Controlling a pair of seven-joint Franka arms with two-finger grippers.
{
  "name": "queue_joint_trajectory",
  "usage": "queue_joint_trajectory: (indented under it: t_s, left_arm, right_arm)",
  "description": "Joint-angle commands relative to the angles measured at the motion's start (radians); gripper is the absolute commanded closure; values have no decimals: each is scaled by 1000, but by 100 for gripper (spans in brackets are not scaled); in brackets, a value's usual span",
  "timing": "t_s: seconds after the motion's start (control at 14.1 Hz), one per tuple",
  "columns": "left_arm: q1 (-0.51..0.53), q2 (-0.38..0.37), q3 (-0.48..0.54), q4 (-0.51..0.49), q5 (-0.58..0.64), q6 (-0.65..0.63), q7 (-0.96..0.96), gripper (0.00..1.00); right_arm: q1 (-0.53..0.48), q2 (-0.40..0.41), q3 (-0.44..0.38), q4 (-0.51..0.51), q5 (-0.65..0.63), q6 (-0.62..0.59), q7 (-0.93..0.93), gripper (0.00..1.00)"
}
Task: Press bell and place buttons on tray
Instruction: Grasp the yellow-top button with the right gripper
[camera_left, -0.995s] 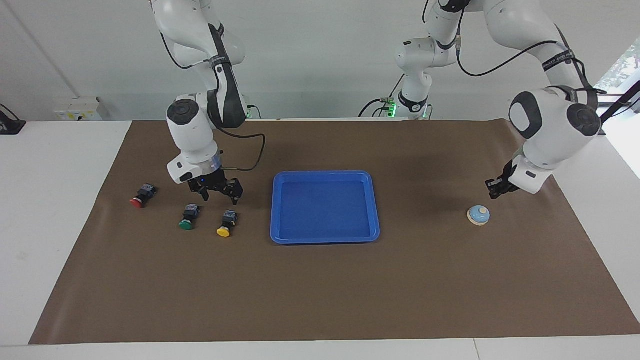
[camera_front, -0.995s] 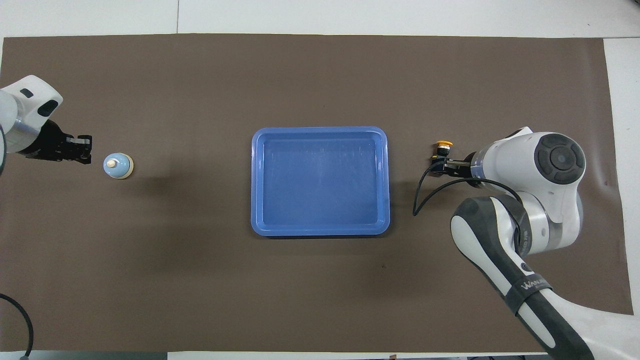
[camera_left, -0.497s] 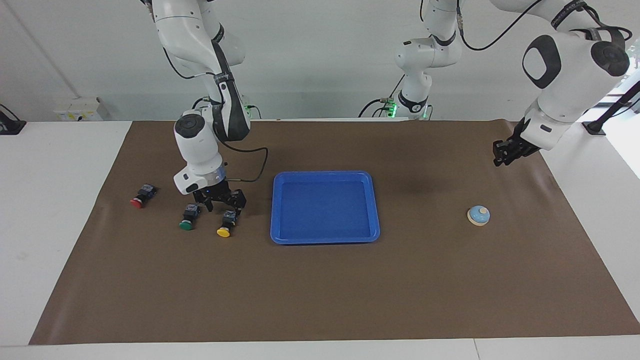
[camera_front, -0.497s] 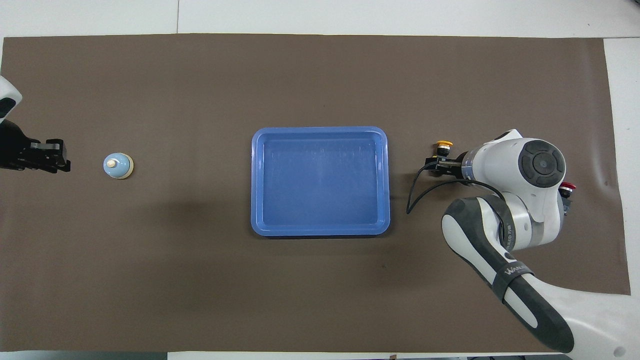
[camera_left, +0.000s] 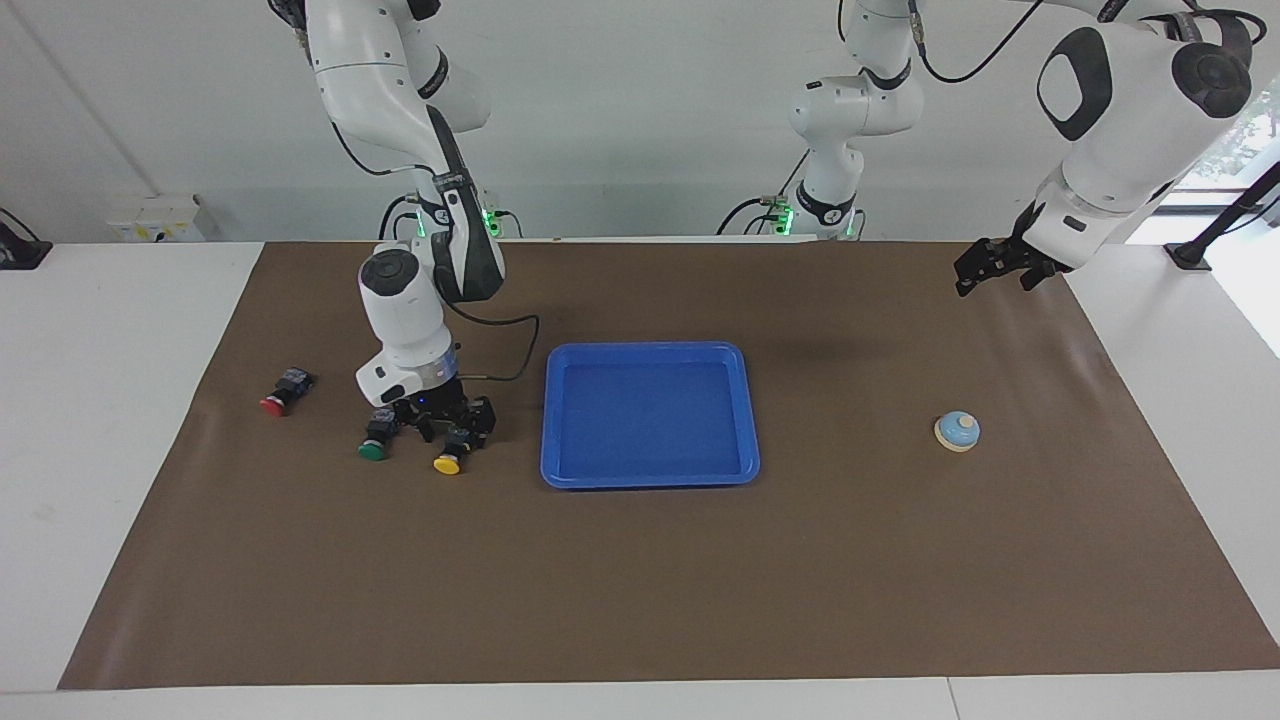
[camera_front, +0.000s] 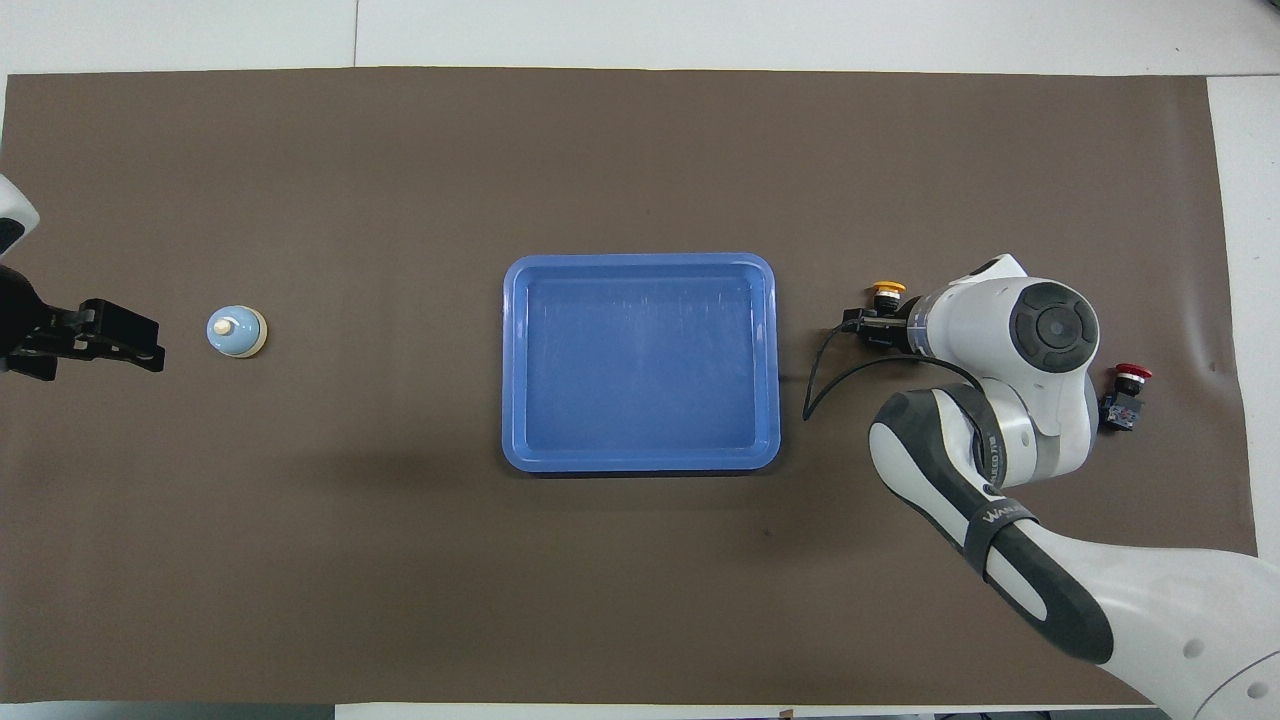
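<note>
The light blue bell stands alone toward the left arm's end of the table. My left gripper hangs open, high in the air, apart from the bell. The blue tray lies in the middle with nothing in it. Toward the right arm's end lie the red button, the green button and the yellow button. My right gripper is down at the mat, open, with a finger on either side of the yellow button's black body. The right arm hides the green button in the overhead view.
A brown mat covers most of the white table. A black cable loops from the right wrist between the tray and the yellow button. The green button lies close beside the right gripper.
My right gripper has come down from above the buttons to the yellow one, and its jaws have narrowed. My left gripper has risen away from the bell and opened.
</note>
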Motion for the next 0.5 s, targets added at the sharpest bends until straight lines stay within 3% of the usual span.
queue_joint_trajectory:
  t_s: [0.0, 0.28, 0.43]
  left_arm:
    - [-16, 0, 7, 33, 25, -39, -12, 0]
    - [-16, -12, 8, 25, 16, -27, -14, 0]
    - [-15, -17, 8, 24, 16, -29, -15, 0]
  right_arm:
    - [-2, 14, 2, 37, -17, -34, 38, 97]
    - [2, 14, 2, 60, -17, -52, 56, 100]
    - [17, 9, 4, 147, -17, -186, 58, 100]
